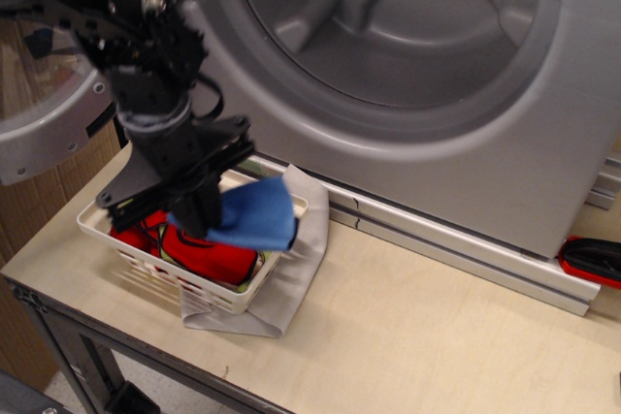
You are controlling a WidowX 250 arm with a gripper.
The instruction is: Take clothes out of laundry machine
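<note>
1. The gripper (199, 203) is clamped on the blue clothes (254, 214), apparently at one bunched edge; the jaws are partly hidden.
2. The cloth hangs over the white basket (102, 231), above the red garment (209, 256), clear of the laundry machine (437, 94).
3. Judged light, soft and limp; it drapes freely.
4. A gathered fold or edge offers the surest hold.

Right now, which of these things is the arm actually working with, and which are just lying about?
Part of the job:
- blue cloth, held by the gripper over the white basket
- laundry machine, drum open

Just lying about:
- red garment in the basket
- grey cloth under the basket
- red and black object at the table's right edge
</note>
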